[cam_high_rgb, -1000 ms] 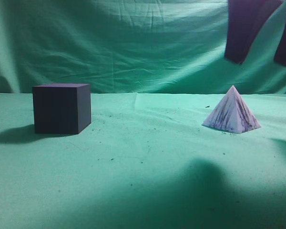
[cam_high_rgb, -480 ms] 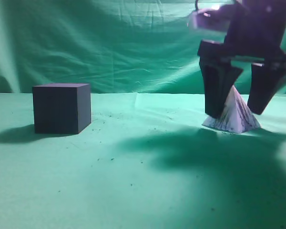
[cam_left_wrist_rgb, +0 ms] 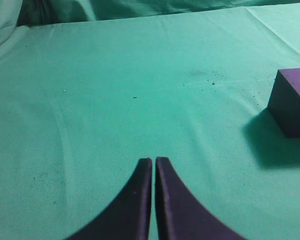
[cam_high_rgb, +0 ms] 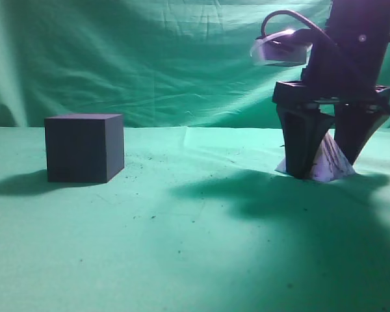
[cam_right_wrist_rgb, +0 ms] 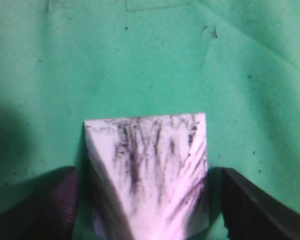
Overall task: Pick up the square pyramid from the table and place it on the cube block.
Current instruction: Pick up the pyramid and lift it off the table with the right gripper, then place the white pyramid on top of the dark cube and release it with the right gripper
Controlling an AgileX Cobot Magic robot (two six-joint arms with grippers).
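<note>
The square pyramid (cam_high_rgb: 329, 166), white-lavender with dark streaks, sits on the green table (cam_high_rgb: 182, 247) at the right. My right gripper (cam_high_rgb: 326, 168) is open and lowered over it, one dark finger on each side near its base. In the right wrist view the pyramid (cam_right_wrist_rgb: 150, 165) lies between the fingers (cam_right_wrist_rgb: 55, 200) with a small gap on each side. The dark cube block (cam_high_rgb: 84, 148) stands at the left. My left gripper (cam_left_wrist_rgb: 153, 160) is shut and empty above bare cloth, with the cube (cam_left_wrist_rgb: 293, 100) to its right.
A green cloth backdrop (cam_high_rgb: 169, 58) hangs behind the table. Green cloth with small dark specks lies between the cube and the pyramid. The right arm casts a broad shadow (cam_high_rgb: 299, 208) over the front right of the table.
My right gripper has come down from the upper right over the pyramid. Its open fingers now straddle the pyramid lower than half a second ago. The cube and pyramid have not moved.
</note>
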